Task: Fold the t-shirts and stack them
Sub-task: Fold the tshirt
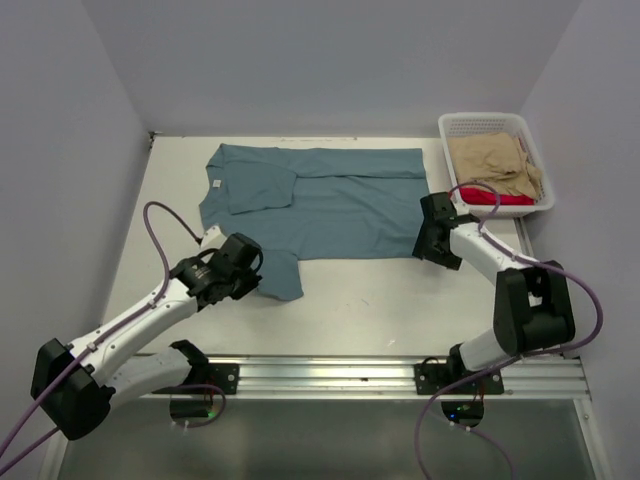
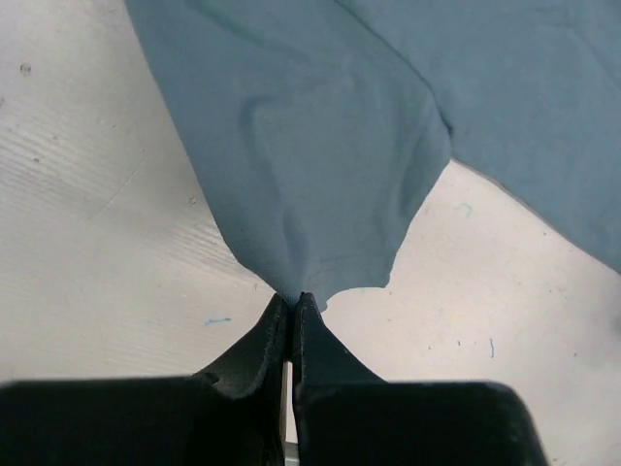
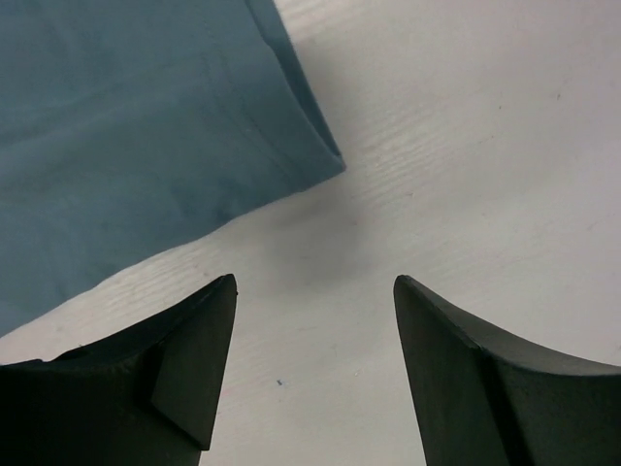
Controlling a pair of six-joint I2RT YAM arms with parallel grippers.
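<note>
Teal t-shirt lies spread flat on the table, collar toward the left arm, hem toward the right. The far sleeve is folded in over the chest.

Tan t-shirt and red t-shirt sit bunched in the basket at the far right, tan on top.

Left gripper: jaws clamped tight on the very edge of the near sleeve, with only a small nip of cloth between the tips.

Right gripper: jaws spread wide, nothing in them, over bare table just beside the near hem corner.

Handling, as a judgement:
- The cotton is light, limp and grippy, with no stiffness, so anything unsupported will sag and drag.
- Corners and hemmed edges are the best places to hold, since the doubled fabric gives the fingers more to bite.
- The left bite looks shallow and could slip under tension.

View differences:
- Top view gives the whole layout, the fold state and the basket contents, but both sets of fingertips are hidden under the wrists.
- Left wrist confirms the pinch and shows puckers radiating from it.
- Right wrist shows the gap between the open jaws and the hem, and the double layer at that corner.
</note>
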